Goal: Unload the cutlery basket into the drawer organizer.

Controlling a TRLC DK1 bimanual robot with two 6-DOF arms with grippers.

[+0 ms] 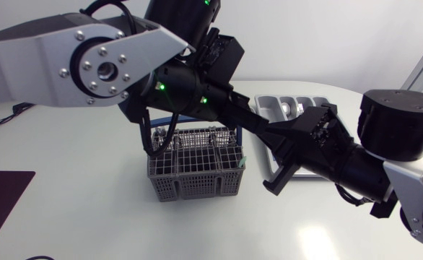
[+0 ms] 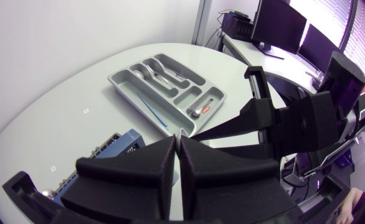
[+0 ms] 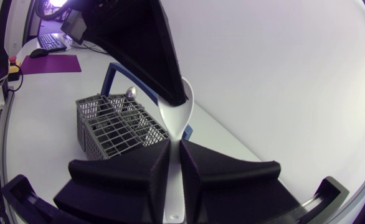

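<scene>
The grey wire-grid cutlery basket with a blue handle stands under our left arm. Just right of it, our left gripper is clamped on the bowl of a white plastic spoon. Our right gripper pinches the same spoon's handle. The spoon hangs above the table, between the basket and the grey compartmented drawer organizer farther right.

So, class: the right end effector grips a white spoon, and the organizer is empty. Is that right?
Not quite. The right end effector does grip the white spoon, but the organizer is not empty: the left wrist view shows cutlery already lying in its compartments.
</scene>
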